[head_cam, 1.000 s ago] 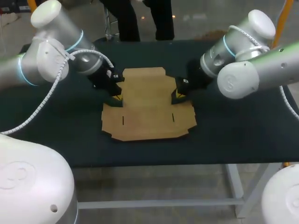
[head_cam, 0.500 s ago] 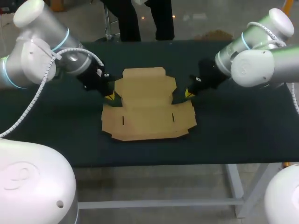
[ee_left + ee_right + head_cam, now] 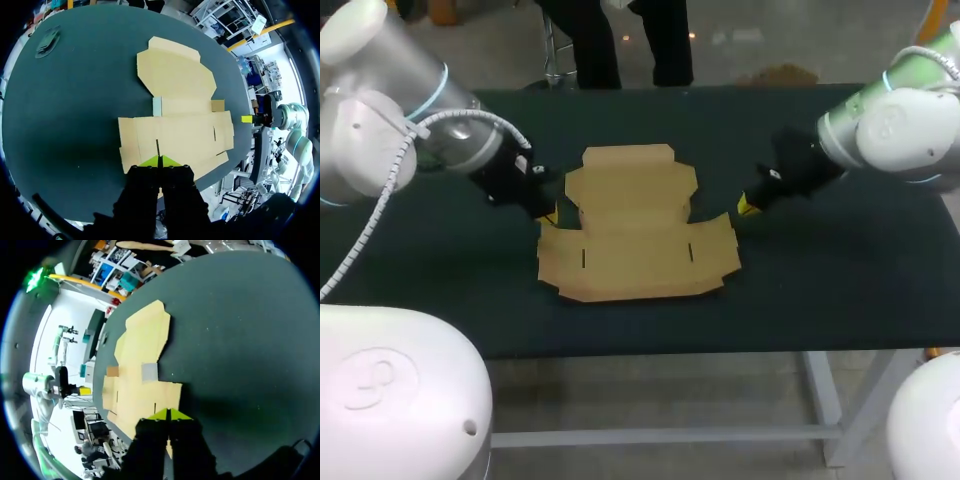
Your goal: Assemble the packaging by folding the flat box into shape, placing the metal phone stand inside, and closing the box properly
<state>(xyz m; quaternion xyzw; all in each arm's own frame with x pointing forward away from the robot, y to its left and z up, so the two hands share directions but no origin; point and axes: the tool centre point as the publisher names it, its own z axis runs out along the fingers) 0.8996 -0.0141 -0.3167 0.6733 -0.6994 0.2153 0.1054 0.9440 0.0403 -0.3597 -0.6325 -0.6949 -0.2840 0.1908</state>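
The flat box [image 3: 635, 225] lies unfolded in the middle of the dark table [image 3: 820, 270], with two small side flaps standing up and the rest lying flat on the surface. My left gripper [image 3: 549, 212] sits just beside the box's left edge, its yellow tips pressed together with nothing between them. My right gripper [image 3: 747, 205] is just off the right edge, its tips likewise closed and empty. Neither gripper touches the cardboard.
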